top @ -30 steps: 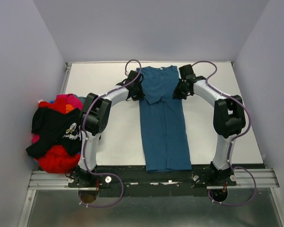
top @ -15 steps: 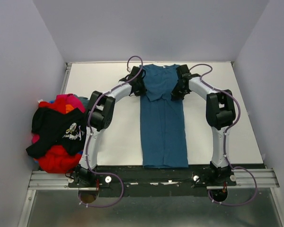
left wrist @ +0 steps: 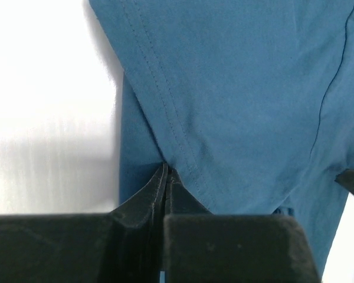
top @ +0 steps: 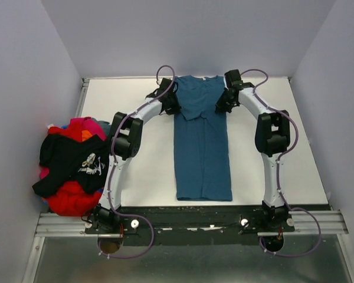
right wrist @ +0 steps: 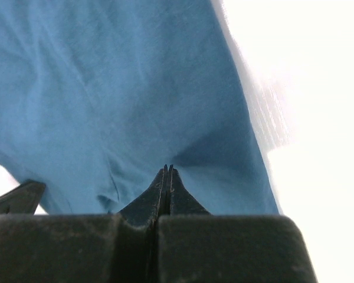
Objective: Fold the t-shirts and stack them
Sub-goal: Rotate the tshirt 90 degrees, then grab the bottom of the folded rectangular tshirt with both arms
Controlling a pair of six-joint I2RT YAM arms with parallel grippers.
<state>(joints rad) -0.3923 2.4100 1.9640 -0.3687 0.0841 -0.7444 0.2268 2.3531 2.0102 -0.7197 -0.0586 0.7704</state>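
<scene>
White counter [top: 147, 171] carries your long-folded teal-blue cloth t-shirt [top: 202, 147]: light, limp, slippery (it bunches). Left jaws and right jaws each clench a side edge near the counter's far edge.

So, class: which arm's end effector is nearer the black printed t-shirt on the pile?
Left. The left end effector pinches the teal t-shirt on the side facing the black t-shirt; the right end effector grips its far side, beyond the cloth.
</scene>
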